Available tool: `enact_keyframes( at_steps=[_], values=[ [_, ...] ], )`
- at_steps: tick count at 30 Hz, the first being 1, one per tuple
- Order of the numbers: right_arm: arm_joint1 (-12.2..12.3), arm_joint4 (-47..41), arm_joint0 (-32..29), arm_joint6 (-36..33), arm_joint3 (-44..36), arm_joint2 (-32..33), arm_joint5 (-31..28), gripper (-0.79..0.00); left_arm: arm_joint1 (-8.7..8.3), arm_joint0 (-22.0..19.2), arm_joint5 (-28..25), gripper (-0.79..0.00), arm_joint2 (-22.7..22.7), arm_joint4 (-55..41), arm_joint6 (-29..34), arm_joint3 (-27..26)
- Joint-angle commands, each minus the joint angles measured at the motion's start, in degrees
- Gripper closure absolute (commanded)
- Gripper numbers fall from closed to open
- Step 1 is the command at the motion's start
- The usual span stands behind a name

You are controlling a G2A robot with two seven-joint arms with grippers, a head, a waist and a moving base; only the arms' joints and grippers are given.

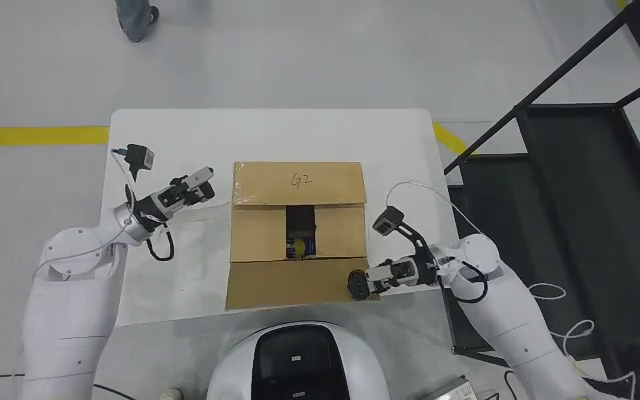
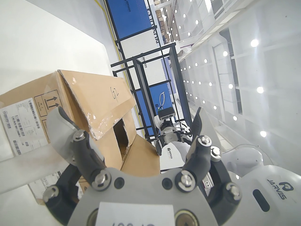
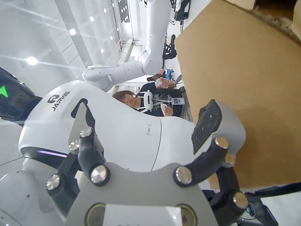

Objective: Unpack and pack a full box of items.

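A brown cardboard box (image 1: 298, 185) stands mid-table, its top flaps partly folded apart with a dark slot between them. A small dark item (image 1: 299, 245) shows through that slot. My left gripper (image 1: 203, 184) hangs just off the box's left side, open and holding nothing; its wrist view shows the box's labelled side wall (image 2: 28, 116) and lifted flap (image 2: 103, 99) ahead of the open fingers (image 2: 61, 121). My right gripper (image 1: 357, 283) is at the front right corner of the near flap (image 1: 290, 283), open, with one finger pad (image 3: 207, 123) close against the cardboard (image 3: 239, 71).
The white table (image 1: 170, 130) has bare room left of and behind the box. A black metal rack (image 1: 560, 150) stands off the table's right edge. A yellow floor line (image 1: 50, 134) runs past the far left corner.
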State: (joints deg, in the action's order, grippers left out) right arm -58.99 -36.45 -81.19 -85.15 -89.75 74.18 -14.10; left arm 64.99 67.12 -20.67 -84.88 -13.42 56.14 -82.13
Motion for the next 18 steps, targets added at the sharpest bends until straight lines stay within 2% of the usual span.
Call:
enact_keyframes(
  at_steps=[1,11,18],
  values=[
    [0.17,2.62,-1.21,1.22,-0.83,-0.19,0.38,-0.785,-0.06,-0.30,-0.21,-0.785,0.12,-0.68,0.40,0.00],
    [1.01,16.22,-5.81,10.13,-4.18,-0.28,0.89,-0.785,-0.23,-1.84,-0.08,-0.785,1.24,-10.14,6.21,-0.60],
    [1.51,24.99,-8.23,18.19,-6.22,0.56,0.69,-0.785,-0.05,-1.77,2.42,-0.785,4.01,-20.10,14.43,0.89]
  ],
)
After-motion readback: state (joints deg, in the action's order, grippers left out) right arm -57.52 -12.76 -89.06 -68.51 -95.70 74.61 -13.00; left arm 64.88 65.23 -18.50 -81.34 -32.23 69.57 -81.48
